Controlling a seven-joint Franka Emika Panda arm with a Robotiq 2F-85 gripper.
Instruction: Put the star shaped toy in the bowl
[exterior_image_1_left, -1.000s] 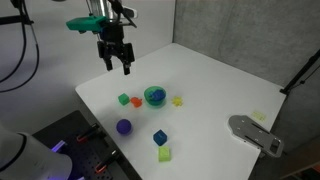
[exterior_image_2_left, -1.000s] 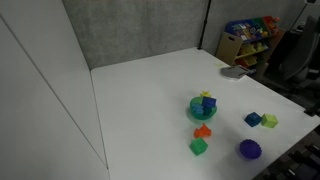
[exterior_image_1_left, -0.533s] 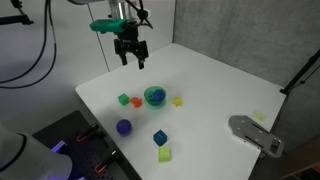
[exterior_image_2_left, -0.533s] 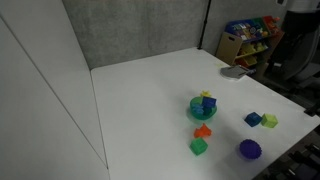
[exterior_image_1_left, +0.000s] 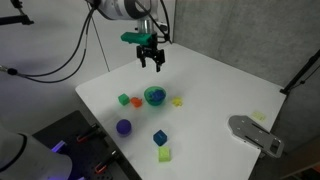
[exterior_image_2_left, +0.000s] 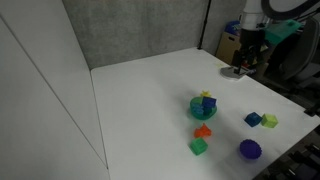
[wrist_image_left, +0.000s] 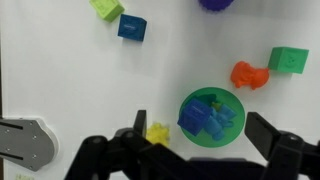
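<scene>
So the gripper (exterior_image_1_left: 152, 63) is hanging in the air over the white table (exterior_image_1_left: 225, 90), high up, with its jaws spread wide and nothing between them. The star shaped toy (exterior_image_1_left: 178, 100) is lying flat on the table just beside the bowl, not in it, and the wrist view shows the star (wrist_image_left: 158, 133) right next to the green rim, with a blue block and a light blue toy already sitting inside the bowl. On the bowl's other side there's an orange toy (exterior_image_1_left: 137, 102) and a green cube (exterior_image_1_left: 124, 99), and the purple ball (exterior_image_1_left: 124, 127) is a bit further out.
</scene>
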